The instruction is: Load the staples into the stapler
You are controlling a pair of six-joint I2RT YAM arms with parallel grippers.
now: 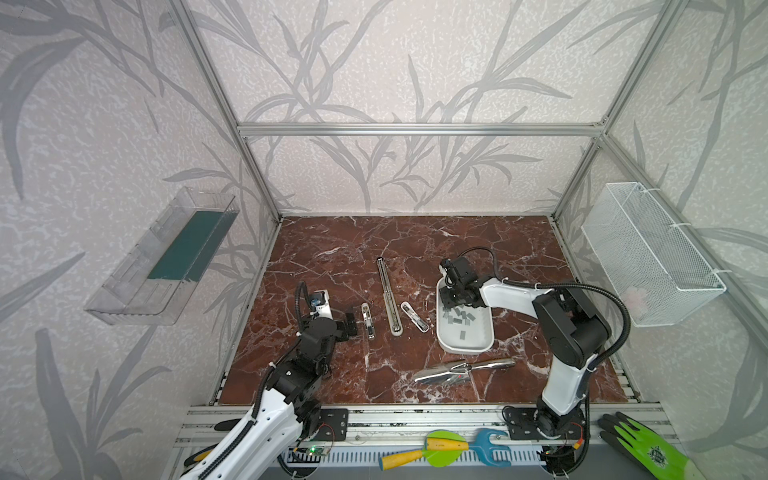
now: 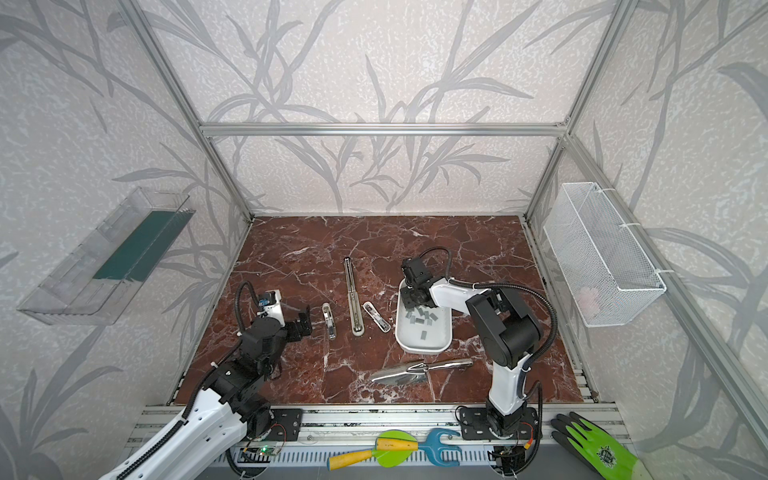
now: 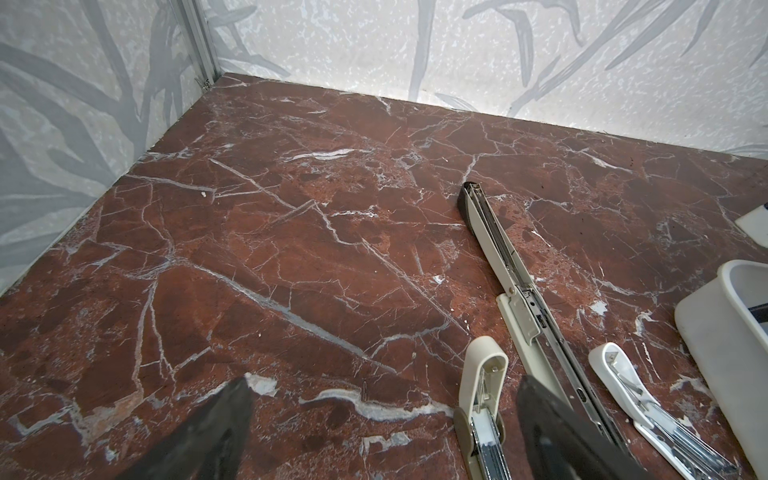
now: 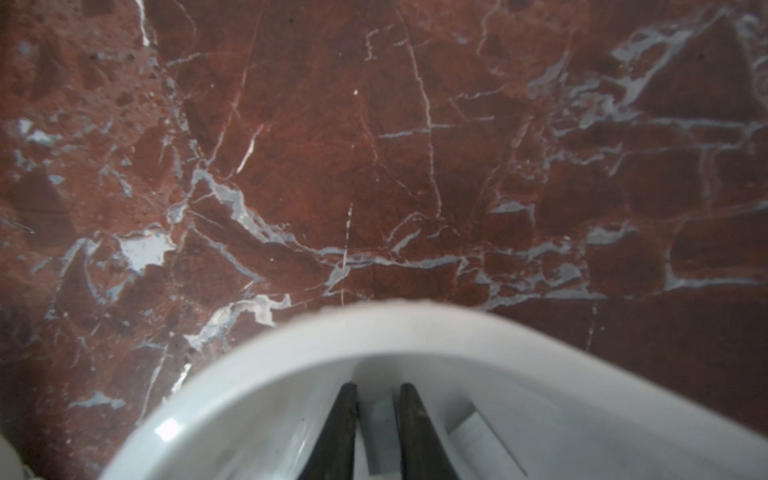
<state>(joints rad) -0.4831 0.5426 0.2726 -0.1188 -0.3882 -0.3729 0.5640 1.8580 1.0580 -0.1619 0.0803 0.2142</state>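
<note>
Top views: this looks like the pickup step. The right gripper (image 1: 448, 308) is down in the white tray (image 1: 465, 350) among the staples (image 1: 460, 316). The left gripper (image 1: 351, 326) sits just beside a small stapler (image 1: 368, 320), jaws wide apart (two more staplers (image 1: 388, 295) lie between it and the tray).

Left wrist: the small stapler (image 3: 482, 395) lies opened on the red marble tabletop (image 3: 291, 249), with leafy wallpaper (image 3: 540, 54) behind.

Right wrist: jaws nearly together either side of one of the staples (image 4: 376, 432). Can't tell if they're biting yet.

Next, I'd guess: firm pinch, straight lift, level carry to a stapler's channel.
</note>
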